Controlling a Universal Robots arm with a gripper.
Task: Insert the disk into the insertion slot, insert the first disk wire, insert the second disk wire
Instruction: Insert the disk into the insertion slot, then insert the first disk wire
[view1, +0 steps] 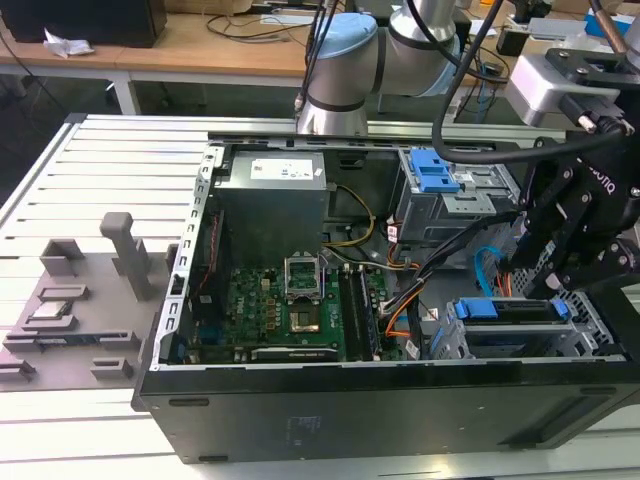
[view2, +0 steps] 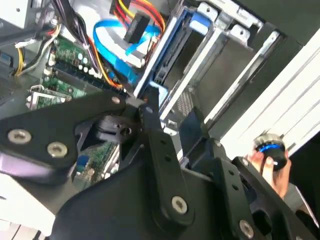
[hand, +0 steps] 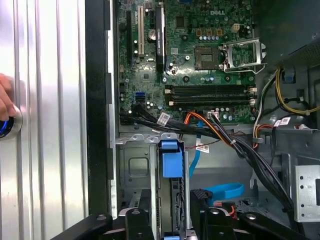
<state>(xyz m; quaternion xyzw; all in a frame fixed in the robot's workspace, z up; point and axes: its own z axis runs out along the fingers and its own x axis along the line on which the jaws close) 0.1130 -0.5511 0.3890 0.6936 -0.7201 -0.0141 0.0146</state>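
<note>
While the end effector (view1: 545, 275) hung over the disk (hand: 170, 159), I couldn't tell whether it gripped. Pushing level into the slot (hand: 131, 167) seemed best

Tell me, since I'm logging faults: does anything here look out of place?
A person's hand is on a blue-ringed knob on the ribbed table beside the case, odd so near the arm. Nothing looks spilled or damaged.

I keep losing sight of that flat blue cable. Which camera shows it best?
The second wrist view: the blue cable loops large and close, its flat width plain. The first wrist view shows a short stretch of it; the exterior view shows a thin curve.
</note>
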